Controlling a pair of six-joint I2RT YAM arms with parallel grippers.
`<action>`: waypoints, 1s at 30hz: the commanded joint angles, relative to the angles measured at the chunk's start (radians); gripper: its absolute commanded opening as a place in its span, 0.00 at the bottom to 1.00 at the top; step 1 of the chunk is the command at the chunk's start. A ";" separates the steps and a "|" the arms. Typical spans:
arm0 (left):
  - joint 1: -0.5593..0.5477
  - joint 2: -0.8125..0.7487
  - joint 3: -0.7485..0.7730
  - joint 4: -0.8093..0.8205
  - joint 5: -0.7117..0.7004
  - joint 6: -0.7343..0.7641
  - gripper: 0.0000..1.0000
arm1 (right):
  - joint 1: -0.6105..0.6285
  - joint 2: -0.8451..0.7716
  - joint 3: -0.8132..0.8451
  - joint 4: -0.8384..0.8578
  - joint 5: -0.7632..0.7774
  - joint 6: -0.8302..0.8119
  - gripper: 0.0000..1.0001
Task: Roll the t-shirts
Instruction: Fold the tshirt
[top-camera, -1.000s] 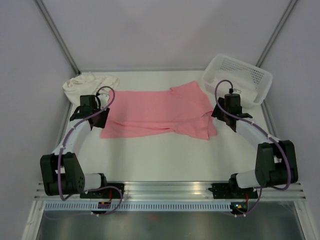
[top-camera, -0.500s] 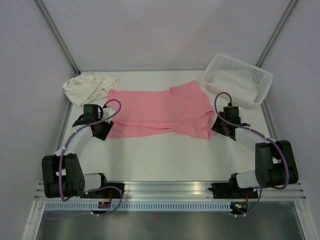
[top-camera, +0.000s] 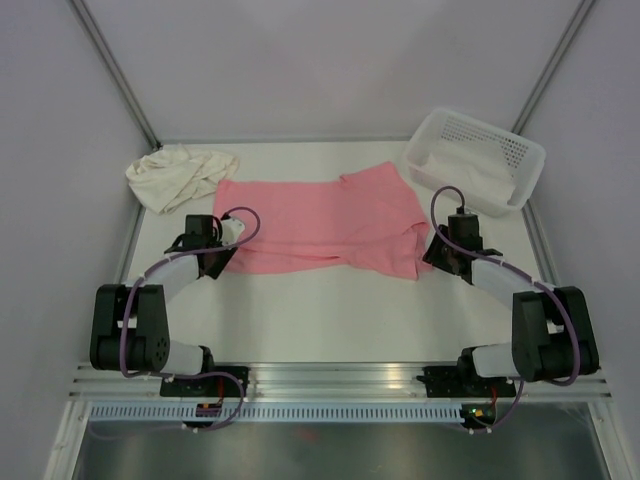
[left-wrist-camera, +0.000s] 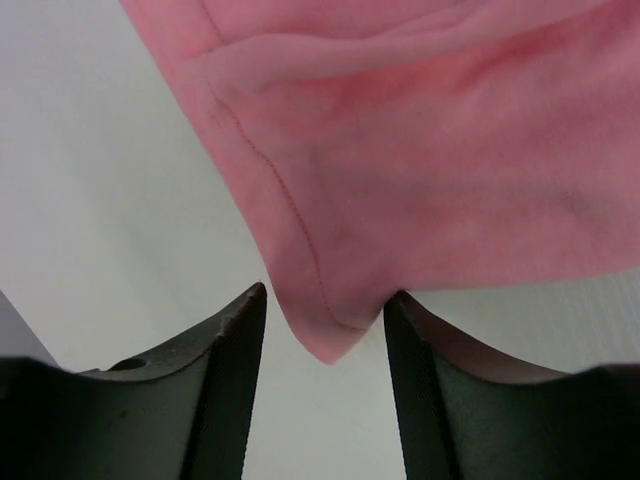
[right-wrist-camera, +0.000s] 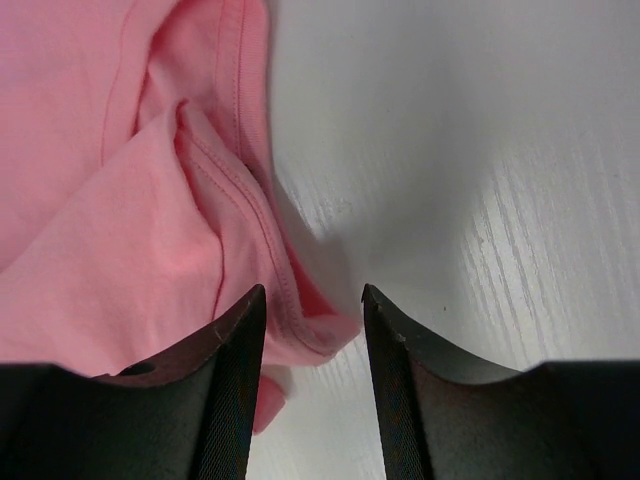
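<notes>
A salmon-pink cotton t-shirt (top-camera: 320, 225) lies spread out across the middle of the white surface (top-camera: 330, 310), its length running left to right, with a sleeve folded over at its near right end. A cream off-white t-shirt (top-camera: 178, 175) sits crumpled in a heap at the far left corner, just beside the pink one's far left edge. Nothing lies on the pink cloth between the two arms.

The left end effector (left-wrist-camera: 327, 295) is low at the shirt's near left corner, its fingers spread, with the tip of that corner lying in the gap between them, not pinched. The right end effector (right-wrist-camera: 314, 290) is at the near right corner, fingers also spread, straddling a bunched hem seam.

A white perforated plastic basket (top-camera: 482, 130) stands at the far right corner, apart from the pink shirt. Something white lies inside it, though what it is cannot be told
</notes>
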 joint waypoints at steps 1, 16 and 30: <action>-0.002 0.023 -0.021 0.065 -0.013 0.026 0.53 | -0.004 -0.091 0.020 -0.030 -0.004 -0.013 0.50; -0.002 -0.035 -0.054 0.063 -0.017 0.043 0.02 | -0.004 -0.064 -0.080 0.049 -0.097 0.050 0.56; -0.002 -0.181 -0.093 -0.021 -0.124 0.159 0.02 | -0.013 -0.163 -0.091 -0.057 0.008 0.043 0.00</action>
